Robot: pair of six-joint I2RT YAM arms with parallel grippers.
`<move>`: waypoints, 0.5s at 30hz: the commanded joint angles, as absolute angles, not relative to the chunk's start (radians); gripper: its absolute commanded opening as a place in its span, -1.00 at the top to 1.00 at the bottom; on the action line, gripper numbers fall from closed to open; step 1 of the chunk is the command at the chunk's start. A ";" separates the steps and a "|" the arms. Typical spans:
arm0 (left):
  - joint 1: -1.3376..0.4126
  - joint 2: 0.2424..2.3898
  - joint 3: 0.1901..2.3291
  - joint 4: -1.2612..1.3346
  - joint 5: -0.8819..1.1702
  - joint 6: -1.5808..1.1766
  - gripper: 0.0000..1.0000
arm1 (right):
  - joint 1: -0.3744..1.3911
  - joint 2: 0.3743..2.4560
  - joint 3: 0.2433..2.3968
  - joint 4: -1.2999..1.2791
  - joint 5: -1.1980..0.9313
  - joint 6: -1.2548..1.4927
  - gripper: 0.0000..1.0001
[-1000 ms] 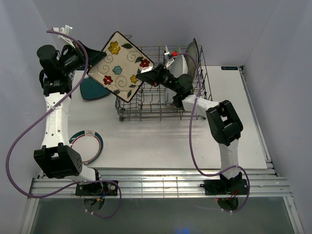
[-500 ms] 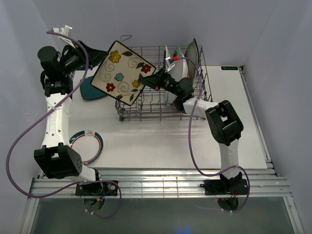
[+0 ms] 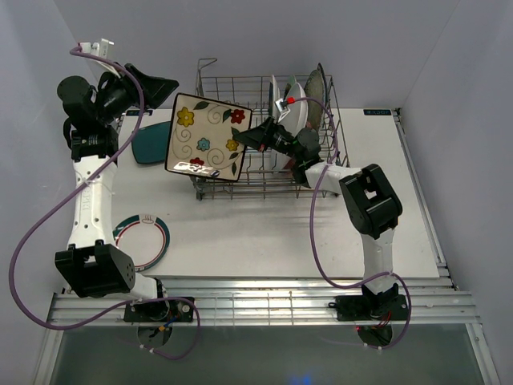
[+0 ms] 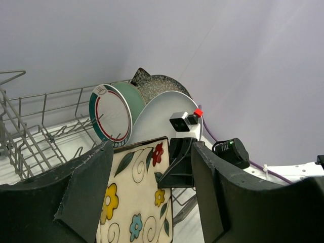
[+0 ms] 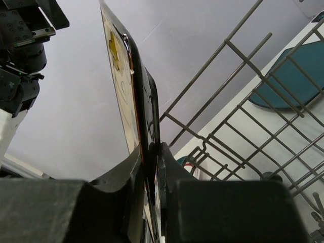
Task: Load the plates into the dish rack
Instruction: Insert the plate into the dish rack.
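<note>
The floral square plate [image 3: 207, 136] hangs tilted over the left end of the dish rack [image 3: 240, 80]. My right gripper [image 3: 252, 138] is shut on its right edge; in the right wrist view the plate [image 5: 126, 86] stands edge-on, pinched between the fingers [image 5: 151, 157]. My left gripper [image 3: 156, 84] is open, up and to the left, clear of the plate. In the left wrist view the plate [image 4: 134, 202] lies beyond the spread fingers [image 4: 152, 152]. Standing in the rack [image 4: 30, 131] are a rimmed white plate [image 4: 109, 114], a mint one [image 4: 135, 96], a speckled one [image 4: 162, 85] and a big white one [image 4: 162, 119].
A teal square plate [image 3: 148, 146] lies on the table left of the rack, under the left arm. A white round plate with a coloured rim [image 3: 143, 237] lies near the front left. Walls close in behind and beside the table.
My left gripper has opened and let go of the floral plate. The right gripper keeps the plate, which has swung lower and flatter at the rack's left end.
</note>
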State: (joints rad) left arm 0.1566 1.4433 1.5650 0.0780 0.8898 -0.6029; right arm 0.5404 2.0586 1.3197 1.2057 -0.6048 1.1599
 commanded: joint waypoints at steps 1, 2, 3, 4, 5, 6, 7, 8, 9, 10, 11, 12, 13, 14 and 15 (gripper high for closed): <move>0.155 1.408 1.606 0.066 0.867 -0.578 -0.47 | 0.526 1.962 1.356 1.397 -0.531 1.213 0.84; 0.155 1.405 1.608 0.061 0.862 -0.565 -0.49 | 0.525 1.956 1.358 1.388 -0.529 1.212 0.84; 0.155 1.404 1.609 0.051 0.848 -0.557 -0.52 | 0.520 1.951 1.358 1.384 -0.526 1.207 0.84; 0.155 1.396 1.608 0.045 0.841 -0.548 -0.54 | 0.519 1.950 1.358 1.378 -0.525 1.204 0.85; 0.155 1.391 1.609 0.038 0.833 -0.528 -0.55 | 0.517 1.941 1.361 1.364 -0.523 1.200 0.84; 0.155 1.387 1.611 0.025 0.816 -0.519 -0.59 | 0.514 1.936 1.362 1.356 -0.522 1.189 0.85; 0.155 1.382 1.611 0.018 0.808 -0.508 -0.61 | 0.512 1.933 1.365 1.347 -0.519 1.181 0.84; 0.153 1.371 1.611 0.014 0.801 -0.499 -0.64 | 0.511 1.924 1.367 1.336 -0.518 1.177 0.84; 0.155 1.361 1.609 0.006 0.787 -0.479 -0.65 | 0.508 1.916 1.371 1.318 -0.512 1.166 0.84; 0.155 1.361 1.609 0.006 0.781 -0.471 -0.65 | 0.506 1.916 1.373 1.309 -0.509 1.163 0.84; 0.155 1.352 1.609 0.006 0.775 -0.463 -0.67 | 0.505 1.911 1.376 1.301 -0.508 1.161 0.84; 0.155 1.348 1.606 -0.024 0.769 -0.447 -0.67 | 0.503 1.910 1.382 1.286 -0.506 1.158 0.85; 0.155 1.344 1.605 -0.028 0.758 -0.440 -0.68 | 0.500 1.908 1.387 1.281 -0.506 1.157 0.84; 0.155 1.339 1.603 -0.032 0.753 -0.433 -0.68 | 0.499 1.907 1.390 1.276 -0.503 1.157 0.85; 0.155 1.332 1.601 -0.037 0.749 -0.425 -0.69 | 0.494 1.907 1.394 1.270 -0.502 1.157 0.85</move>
State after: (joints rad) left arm 0.1555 1.3994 1.5726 -0.0063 0.7879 -0.4774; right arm 0.5117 2.0201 1.3193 1.1294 -0.5919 1.1294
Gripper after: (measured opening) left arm 0.840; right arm 0.156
